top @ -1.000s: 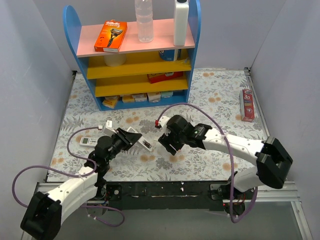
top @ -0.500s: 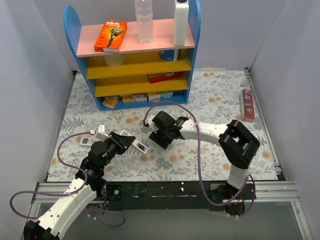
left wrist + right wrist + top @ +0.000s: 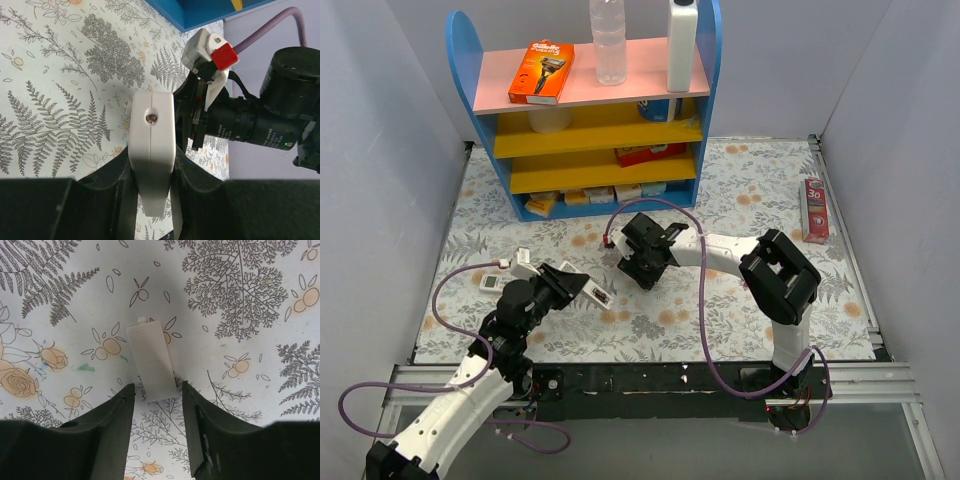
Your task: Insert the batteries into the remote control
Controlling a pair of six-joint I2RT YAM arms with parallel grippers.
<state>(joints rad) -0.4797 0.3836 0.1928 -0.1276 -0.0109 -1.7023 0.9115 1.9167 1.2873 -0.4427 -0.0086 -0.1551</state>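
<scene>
My left gripper (image 3: 151,176) is shut on the white remote control (image 3: 151,145), held on edge above the mat; in the top view the remote (image 3: 598,293) sticks out to the right of that gripper (image 3: 578,284). My right gripper (image 3: 157,387) is open and low over the mat, its fingers either side of the near end of a small flat white cover plate (image 3: 151,361) lying flat. In the top view the right gripper (image 3: 640,268) sits just right of the remote and hides the plate. A dark battery shows in the remote in the top view.
A blue shelf unit (image 3: 590,110) with boxes and bottles stands at the back. A small white device (image 3: 493,283) lies at the left. A red box (image 3: 814,210) lies at the far right. The right wrist camera (image 3: 260,120) looms close beside the remote.
My right arm has folded in and its gripper has moved left and back, down over the cover plate. My left gripper has moved slightly to the front and left, still holding the remote.
</scene>
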